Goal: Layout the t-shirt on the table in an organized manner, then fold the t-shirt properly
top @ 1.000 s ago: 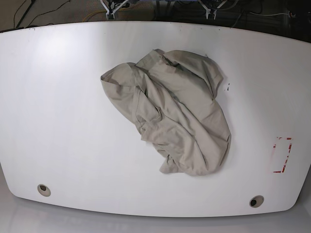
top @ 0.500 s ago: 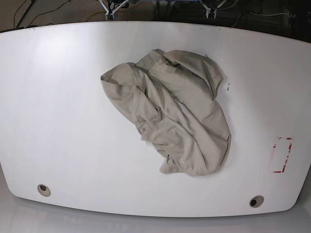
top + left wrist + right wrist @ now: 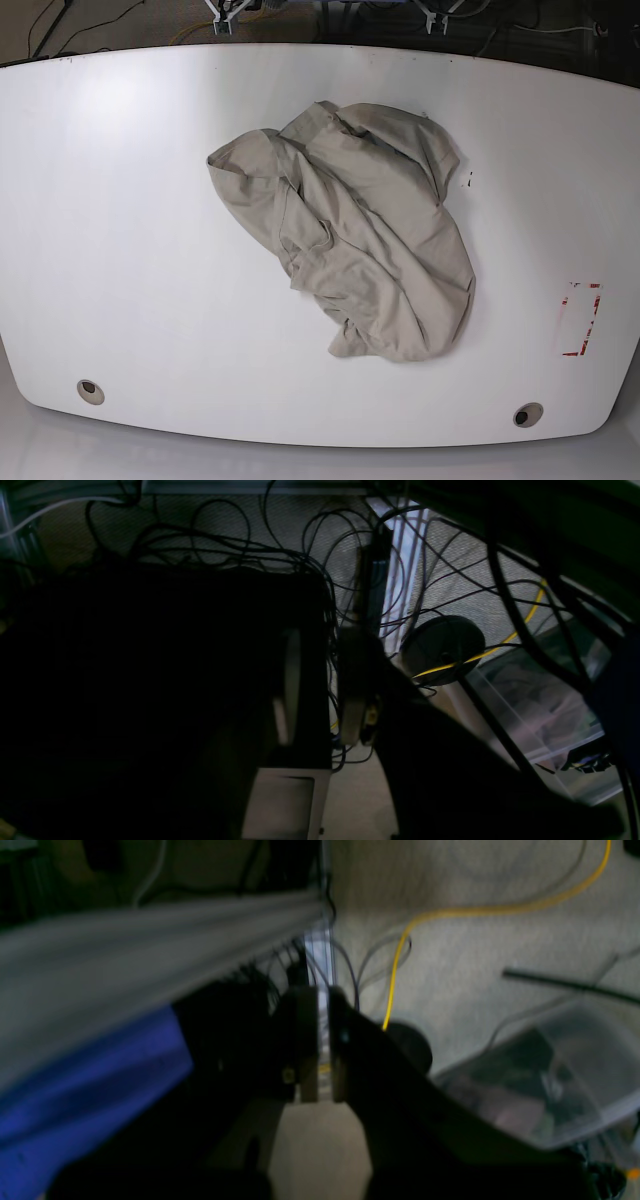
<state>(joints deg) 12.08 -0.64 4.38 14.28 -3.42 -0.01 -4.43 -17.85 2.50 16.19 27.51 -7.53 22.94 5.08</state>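
Right fingers (image 3: 309, 1050) closed, t-shirt (image 3: 352, 240) crumpled, table (image 3: 120, 250)

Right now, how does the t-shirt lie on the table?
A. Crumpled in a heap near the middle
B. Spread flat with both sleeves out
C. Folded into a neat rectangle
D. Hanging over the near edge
A: in the base view the t-shirt sits bunched and wrinkled in a heap around the middle of the table, with no sleeves spread, no neat fold, and no part over an edge.

right wrist view: blurred throughout, clear bin (image 3: 540, 1080) contents unreadable | left wrist view: left half too dark | table (image 3: 120, 200): side edges cropped
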